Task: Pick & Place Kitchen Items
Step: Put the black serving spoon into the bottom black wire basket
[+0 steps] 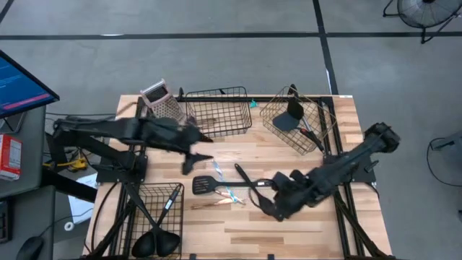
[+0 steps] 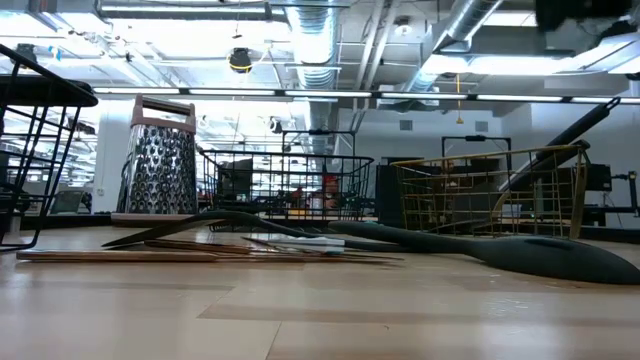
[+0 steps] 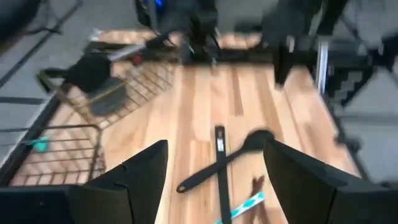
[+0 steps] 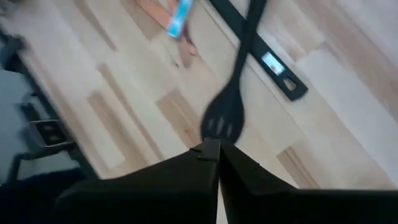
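Observation:
Several kitchen items lie crossed on the wooden table (image 1: pixel 303 238). They include a black slotted spoon (image 4: pixel 225 118), a black spatula (image 1: pixel 204 186), a teal-handled piece (image 1: pixel 225 192) and a slim copper piece (image 1: pixel 209 205). My right gripper (image 4: pixel 214 147) hovers shut above the spoon's head (image 3: pixel 261 138) with nothing between its fingers. It shows in the high view below and a little right of the middle (image 1: pixel 268 208). My left gripper (image 3: pixel 214 180) hangs open in the air left of the pile (image 1: pixel 196 157), pointing toward it. Another black spatula (image 1: pixel 292 115) leans inside the copper basket (image 1: pixel 271 114).
A black wire basket (image 1: pixel 216 112) and a steel grater (image 1: pixel 160 97) stand at the far edge, and the copper basket is at the far right. Another black basket (image 1: pixel 148 198) at the near left holds dark ladles (image 1: pixel 160 242). Bare wood lies near the front.

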{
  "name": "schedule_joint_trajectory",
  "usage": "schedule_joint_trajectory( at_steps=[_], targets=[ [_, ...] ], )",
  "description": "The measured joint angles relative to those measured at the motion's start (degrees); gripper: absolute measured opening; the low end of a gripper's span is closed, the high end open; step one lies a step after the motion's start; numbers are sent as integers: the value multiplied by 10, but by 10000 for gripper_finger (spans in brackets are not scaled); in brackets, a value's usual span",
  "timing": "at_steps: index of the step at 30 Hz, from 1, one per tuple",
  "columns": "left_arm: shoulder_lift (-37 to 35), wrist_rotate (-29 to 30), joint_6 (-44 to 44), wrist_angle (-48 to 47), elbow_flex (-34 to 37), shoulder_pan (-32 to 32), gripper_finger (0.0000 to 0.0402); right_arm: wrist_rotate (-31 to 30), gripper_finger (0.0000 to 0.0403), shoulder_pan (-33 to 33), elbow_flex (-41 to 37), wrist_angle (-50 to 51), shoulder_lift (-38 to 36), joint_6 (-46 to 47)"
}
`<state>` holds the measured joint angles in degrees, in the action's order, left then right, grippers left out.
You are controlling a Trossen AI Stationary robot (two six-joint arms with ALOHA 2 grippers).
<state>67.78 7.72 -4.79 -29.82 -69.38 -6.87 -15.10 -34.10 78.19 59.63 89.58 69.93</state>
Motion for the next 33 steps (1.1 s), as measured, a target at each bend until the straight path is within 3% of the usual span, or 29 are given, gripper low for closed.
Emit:
schedule_joint_trajectory(
  at_steps=[4, 10, 21, 33],
  targets=[
    [70, -46, 44, 31, 0, 1, 250, -41, 8, -37, 1, -1, -14, 24],
    [155, -71, 84, 96, 0, 2, 250, -45, 18, -66, 1, -1, 5, 67],
    [264, -128, 147, 185, 0, 25, 250, -45, 29, -106, 0, -23, 27, 122],
    [366, -197, 151, 270, 0, 97, 250, -45, 27, -137, 0, -34, 26, 154]
  ],
)
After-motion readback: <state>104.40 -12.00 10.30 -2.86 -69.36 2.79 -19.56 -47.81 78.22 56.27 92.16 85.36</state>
